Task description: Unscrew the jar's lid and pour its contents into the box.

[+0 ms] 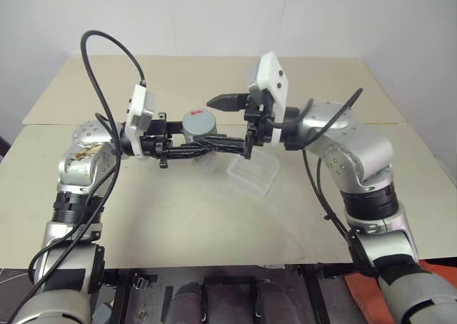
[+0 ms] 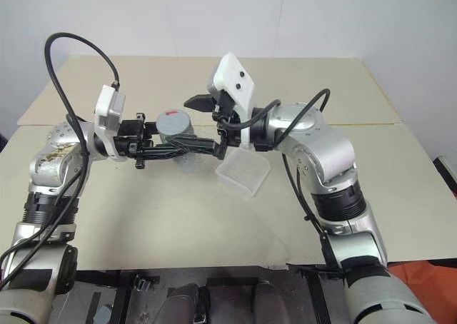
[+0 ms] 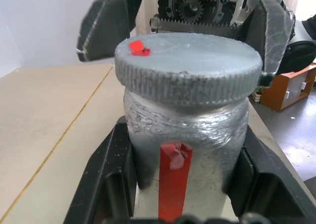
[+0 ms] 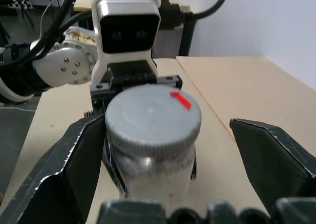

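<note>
Head views: left gripper (image 1: 214,144) clamps the jar (image 1: 200,133) by its body, holding it upright above the table (image 1: 178,217). Lid (image 2: 173,118) still on. Right gripper (image 2: 203,124) spread wide around the lid, fingers apart from it. Box (image 1: 251,173) on the table just right of the jar; looks empty.

Left wrist: jar (image 3: 185,150) foil-wrapped, red stripe; contents hidden.

Right wrist: lid (image 4: 153,115) between open fingers (image 4: 271,150).
</note>
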`<state>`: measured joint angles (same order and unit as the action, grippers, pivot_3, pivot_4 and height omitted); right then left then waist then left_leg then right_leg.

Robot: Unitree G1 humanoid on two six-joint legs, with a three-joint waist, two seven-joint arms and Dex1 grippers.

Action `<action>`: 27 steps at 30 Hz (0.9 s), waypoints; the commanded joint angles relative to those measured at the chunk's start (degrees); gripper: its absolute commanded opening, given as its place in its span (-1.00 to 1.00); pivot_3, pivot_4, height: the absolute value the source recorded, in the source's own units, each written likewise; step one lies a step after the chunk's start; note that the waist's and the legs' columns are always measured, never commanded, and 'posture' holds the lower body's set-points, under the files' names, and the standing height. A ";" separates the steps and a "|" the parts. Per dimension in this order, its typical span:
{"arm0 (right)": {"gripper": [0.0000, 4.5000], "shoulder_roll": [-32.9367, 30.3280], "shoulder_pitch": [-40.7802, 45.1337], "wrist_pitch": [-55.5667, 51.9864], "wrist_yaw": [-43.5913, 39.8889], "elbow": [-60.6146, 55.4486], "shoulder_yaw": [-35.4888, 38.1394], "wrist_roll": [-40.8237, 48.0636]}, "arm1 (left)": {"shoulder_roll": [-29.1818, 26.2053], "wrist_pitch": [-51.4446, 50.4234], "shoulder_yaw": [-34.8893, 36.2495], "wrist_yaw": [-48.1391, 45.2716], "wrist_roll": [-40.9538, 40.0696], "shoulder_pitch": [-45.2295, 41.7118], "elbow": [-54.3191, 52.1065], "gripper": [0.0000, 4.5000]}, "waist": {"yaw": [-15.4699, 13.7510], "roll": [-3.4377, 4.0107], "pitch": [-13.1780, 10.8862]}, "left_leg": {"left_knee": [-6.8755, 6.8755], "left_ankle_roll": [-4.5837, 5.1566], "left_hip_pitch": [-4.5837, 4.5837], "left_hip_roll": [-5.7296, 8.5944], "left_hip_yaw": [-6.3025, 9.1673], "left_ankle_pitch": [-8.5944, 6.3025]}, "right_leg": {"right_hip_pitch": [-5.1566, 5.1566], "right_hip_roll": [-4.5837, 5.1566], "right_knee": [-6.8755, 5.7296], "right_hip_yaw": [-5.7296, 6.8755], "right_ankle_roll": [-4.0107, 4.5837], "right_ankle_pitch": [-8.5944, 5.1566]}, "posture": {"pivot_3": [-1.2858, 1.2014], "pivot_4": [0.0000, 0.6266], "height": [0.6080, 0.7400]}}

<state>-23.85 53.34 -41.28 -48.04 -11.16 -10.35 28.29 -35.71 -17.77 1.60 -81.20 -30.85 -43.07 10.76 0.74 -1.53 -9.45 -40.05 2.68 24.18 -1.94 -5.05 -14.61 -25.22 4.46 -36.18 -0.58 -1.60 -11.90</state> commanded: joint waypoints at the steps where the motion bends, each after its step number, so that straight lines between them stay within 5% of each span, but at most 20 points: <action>1: 0.99 -1.65 0.29 1.59 0.17 -1.11 4.07 0.29 | -0.98 -0.03 1.44 -1.13 -1.50 -0.12 -2.57 -0.06 | 0.00 0.00 0.00 | 0.00 0.00 0.00 0.00 0.00 0.00 | 0.00 0.00 0.00 0.00 0.00 0.00 | 0.03 -0.52 1.00; 19: 0.99 -6.14 -2.70 0.16 -5.29 -5.75 5.79 4.39 | -0.76 0.61 1.59 -0.41 -1.18 0.58 -2.39 -0.06 | -0.03 0.00 0.00 | 0.01 0.01 0.00 0.00 0.00 0.00 | 0.00 0.00 0.01 -0.01 0.00 0.00 | 0.03 -0.52 1.00; 27: 0.99 -2.30 -0.30 -1.67 -1.98 -7.45 4.24 6.06 | 0.34 0.69 1.05 0.18 -0.91 0.46 -2.17 -0.06 | 0.02 0.00 0.00 | -0.02 0.00 -0.02 0.00 0.00 0.00 | 0.00 0.00 0.02 -0.01 0.00 0.00 | 0.03 -0.52 1.00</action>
<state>-26.46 51.13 -42.65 -50.93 -17.06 -6.46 33.58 -35.55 -17.63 2.27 -81.38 -31.53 -42.06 9.77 0.76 -1.53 -9.45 -40.07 2.68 24.15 -1.94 -5.04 -14.61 -25.22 4.45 -36.17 -0.59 -1.60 -11.90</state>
